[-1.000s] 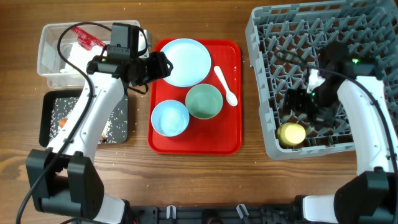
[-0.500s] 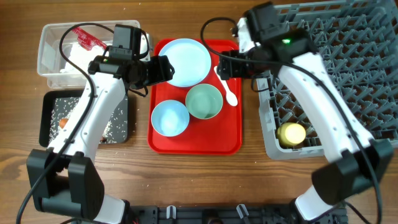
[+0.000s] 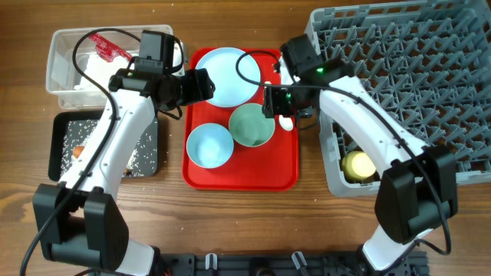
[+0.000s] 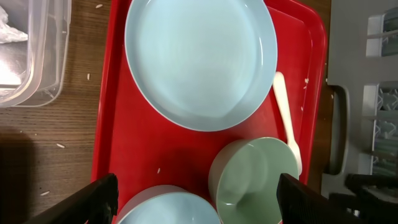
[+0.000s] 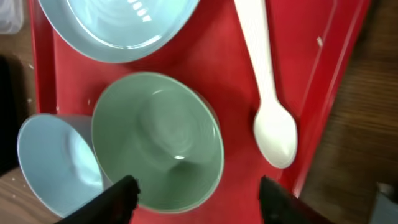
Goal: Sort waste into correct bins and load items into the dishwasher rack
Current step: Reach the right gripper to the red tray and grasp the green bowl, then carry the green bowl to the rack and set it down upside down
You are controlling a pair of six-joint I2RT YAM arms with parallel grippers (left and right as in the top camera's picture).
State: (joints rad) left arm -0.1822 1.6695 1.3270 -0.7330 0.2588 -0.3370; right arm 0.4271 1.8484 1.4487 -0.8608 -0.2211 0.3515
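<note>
no readable text, no labels, no brand marks, no numbers anywhere

— Where are the dishes?
— Light blue plate (image 3: 229,75) lies flat. Pale green bowl (image 3: 252,126) stands upright at its 5 o'clock, light blue bowl (image 3: 209,145) at 6, white spoon (image 5: 267,93) at 4.
— And the grey rack (image 3: 399,61)?
— Yellow cup (image 3: 359,165) sits in its 7 o'clock corner.
— Waste?
— Red wrapper (image 3: 107,47) in the clear tub (image 3: 55,65); rice grains (image 3: 144,156) across the black tray (image 3: 57,146).

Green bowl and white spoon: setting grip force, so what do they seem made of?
Pale green bowl: smooth semi-gloss ceramic or melamine, judging by its soft inner sheen; cannot tell which. White spoon: probably plastic, being thin, uniformly opaque and faintly glossy.
</note>
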